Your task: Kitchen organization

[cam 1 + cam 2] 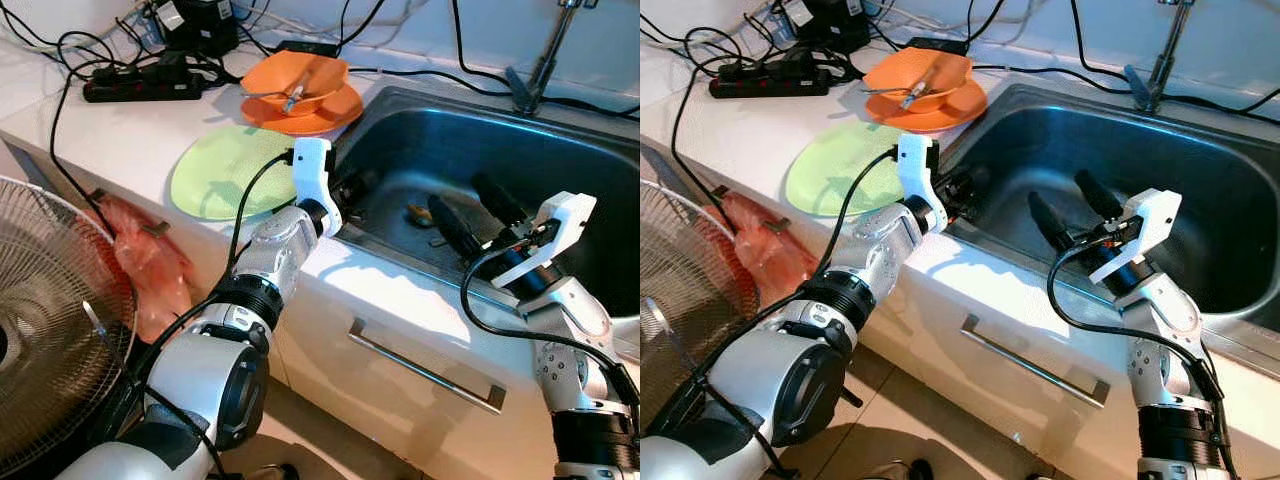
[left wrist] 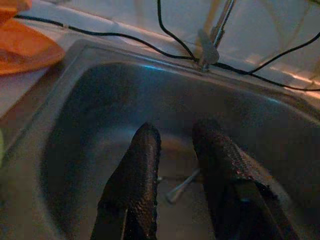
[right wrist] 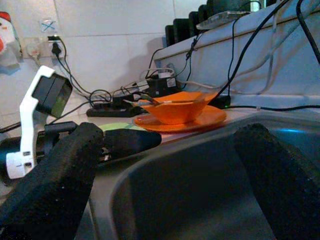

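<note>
**Over the steel sink, both grippers apart and empty**

Along the white tabletop (image 1: 130, 140) a stainless steel sink (image 1: 590, 170) takes up the right side, its faucet (image 1: 540, 60) rising at the back rim. Below the tabletop edge runs a white drawer front with a metal handle (image 1: 425, 368). At the robot's far left stands a wire-caged fan (image 1: 50, 300), with a reddish plastic bag (image 1: 150, 265) hanging between it and the cabinet.

The left gripper (image 1: 965, 190) reaches over the sink's left rim, its jaws narrowly parted and holding nothing. The right gripper (image 1: 475, 210) hovers above the front part of the basin, its jaws wide and empty.

On the tabletop just left of the sink lies a pale green plate (image 1: 225, 175). Behind it an orange plate (image 1: 335, 112) carries an orange bowl (image 1: 300, 78) with a utensil (image 1: 292, 98) resting in it. Farther back sits a black power strip (image 1: 140, 85) amid tangled black cables.

On the sink floor lie a small orange-brown scrap (image 1: 420, 212) and, seen from the left wrist, a small metal utensil (image 2: 182, 185) between the jaws
</note>
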You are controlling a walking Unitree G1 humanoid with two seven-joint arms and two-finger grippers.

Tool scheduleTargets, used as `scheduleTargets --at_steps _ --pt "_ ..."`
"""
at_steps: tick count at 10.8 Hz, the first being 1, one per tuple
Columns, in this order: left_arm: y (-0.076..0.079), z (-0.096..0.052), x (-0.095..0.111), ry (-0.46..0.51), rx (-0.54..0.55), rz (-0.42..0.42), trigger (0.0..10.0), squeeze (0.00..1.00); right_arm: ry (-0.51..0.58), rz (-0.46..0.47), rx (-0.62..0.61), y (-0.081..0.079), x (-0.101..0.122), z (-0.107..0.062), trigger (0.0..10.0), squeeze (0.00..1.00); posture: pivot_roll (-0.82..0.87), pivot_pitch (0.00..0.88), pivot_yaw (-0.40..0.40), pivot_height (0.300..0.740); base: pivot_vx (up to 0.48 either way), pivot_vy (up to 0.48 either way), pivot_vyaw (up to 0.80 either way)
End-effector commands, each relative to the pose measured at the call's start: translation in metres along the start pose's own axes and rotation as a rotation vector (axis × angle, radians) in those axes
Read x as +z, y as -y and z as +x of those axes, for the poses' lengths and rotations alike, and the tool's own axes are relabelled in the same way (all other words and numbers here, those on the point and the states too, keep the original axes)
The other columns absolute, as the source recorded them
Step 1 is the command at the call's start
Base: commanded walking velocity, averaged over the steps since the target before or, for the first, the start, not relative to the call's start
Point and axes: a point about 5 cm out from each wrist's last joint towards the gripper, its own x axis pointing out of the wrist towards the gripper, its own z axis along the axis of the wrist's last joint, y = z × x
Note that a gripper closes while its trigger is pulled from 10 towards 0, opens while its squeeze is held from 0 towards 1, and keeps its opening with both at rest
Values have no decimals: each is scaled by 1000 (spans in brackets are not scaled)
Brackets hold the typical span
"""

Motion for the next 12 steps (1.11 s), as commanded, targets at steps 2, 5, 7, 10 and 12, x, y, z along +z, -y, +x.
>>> scheduleTargets --at_steps 2,5,7,10,12 --pt "-6 -2 23 79 9 115 10000 0 -56 66 -26 -3 -20 -9 10000 0 -33 102 129 740 0 0 0" --pt "-24 -23 54 172 14 213 10000 0 -56 74 -25 -4 -22 -8 10000 0 -11 102 134 740 0 0 0" --pt "-45 -54 72 203 72 266 10000 1000 -58 85 -14 -6 -25 -6 10000 0 15 86 142 740 0 0 0" --pt "-73 -93 91 210 191 316 10000 1000 -59 94 5 -8 -28 -3 10000 0 31 59 143 740 0 0 0" --pt "-84 -103 95 209 253 310 10000 1000 -59 95 11 -9 -28 -1 10000 0 29 56 143 740 0 0 0"
